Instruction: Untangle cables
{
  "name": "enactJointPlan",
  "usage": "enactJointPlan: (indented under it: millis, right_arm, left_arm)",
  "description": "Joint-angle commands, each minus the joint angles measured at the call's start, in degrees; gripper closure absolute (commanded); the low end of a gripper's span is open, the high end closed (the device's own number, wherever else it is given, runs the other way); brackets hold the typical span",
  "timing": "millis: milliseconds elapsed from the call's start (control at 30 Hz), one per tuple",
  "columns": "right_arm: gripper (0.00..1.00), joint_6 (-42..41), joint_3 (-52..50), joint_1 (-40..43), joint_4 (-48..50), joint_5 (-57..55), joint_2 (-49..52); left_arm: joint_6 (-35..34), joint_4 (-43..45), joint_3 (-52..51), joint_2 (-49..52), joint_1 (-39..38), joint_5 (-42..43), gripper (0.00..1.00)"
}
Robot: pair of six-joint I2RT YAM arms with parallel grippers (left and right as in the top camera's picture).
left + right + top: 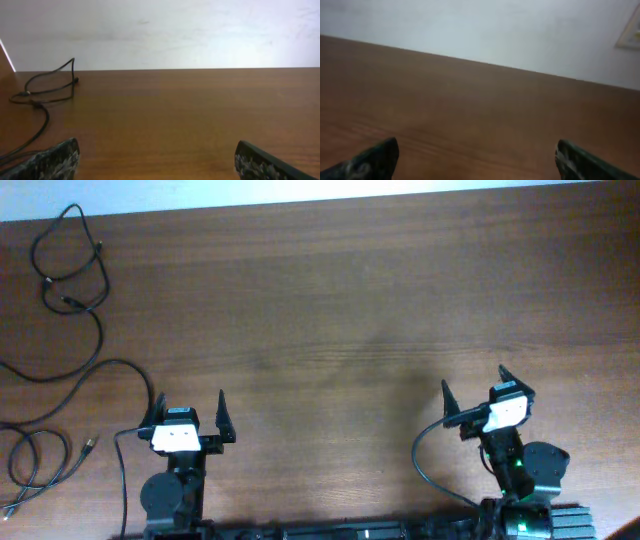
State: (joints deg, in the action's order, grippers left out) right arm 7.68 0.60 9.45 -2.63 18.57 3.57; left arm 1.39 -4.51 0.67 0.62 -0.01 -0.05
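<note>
A brown wooden table (350, 300) meets a plain white wall (200, 30) at its far edge. Thin black cables (46, 117) lie looped along its left side. At the near edge, the left gripper (187, 396) and right gripper (473, 377) gape wide, holding nothing.

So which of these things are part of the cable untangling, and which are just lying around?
Part of the job: cables, left gripper, right gripper, both open.
Just there: table, arm wires, wall.
</note>
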Motion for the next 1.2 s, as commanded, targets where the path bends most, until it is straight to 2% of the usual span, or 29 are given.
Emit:
enactJointPlan:
  millis: [0, 133, 233, 1167]
  right_arm:
    - [0.01, -0.92, -0.26, -0.74, -0.61, -4.02, -3.39]
    - [0.01, -1.68, -0.28, -4.92, -1.29, -12.07, -3.39]
    - [0.01, -7.56, -0.26, -7.45, -1.95, -19.3, -3.39]
    - [0.01, -7.56, -0.26, -7.56, -1.97, -18.86, -3.39]
  left_arm:
    - [0.83, -0.33, -0.13, -0.33, 0.28, 0.02, 0.01]
    - [0.81, -0.33, -0.13, -0.33, 0.28, 0.02, 0.01]
    - [0.81, -0.33, -0.15, -0.33, 0.28, 0.02, 0.01]
    - [0.81, -0.33, -0.13, -0.33, 0.28, 0.02, 0.01]
